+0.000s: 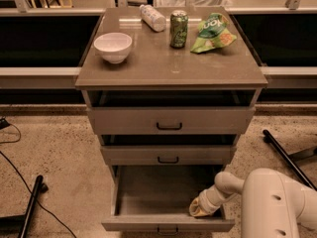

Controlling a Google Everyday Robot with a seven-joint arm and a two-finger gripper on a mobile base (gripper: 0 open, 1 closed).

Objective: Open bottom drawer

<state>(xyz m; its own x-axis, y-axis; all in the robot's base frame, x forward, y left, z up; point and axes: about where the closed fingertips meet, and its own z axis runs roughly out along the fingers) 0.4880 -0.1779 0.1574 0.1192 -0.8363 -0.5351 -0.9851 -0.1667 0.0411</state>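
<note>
Bottom drawer (143, 224) stands well out from the cabinet (171, 68). I can see its floor to the back wall, and its black handle (167, 230) is at the lower edge of view. Middle drawer (133, 155) and top drawer (124, 120) sit much further back.

Gripper (200, 208) is inside the bottom drawer, at its front right corner just behind the front panel. I cannot tell whether it is open or closed.

Judgement: the opening is essentially done. What is left is to lift the arm out without dragging the drawer.

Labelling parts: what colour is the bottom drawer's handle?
Black handle, on the grey-tan bottom drawer; camera view. The end effector sits inside the drawer's right front corner.
</note>
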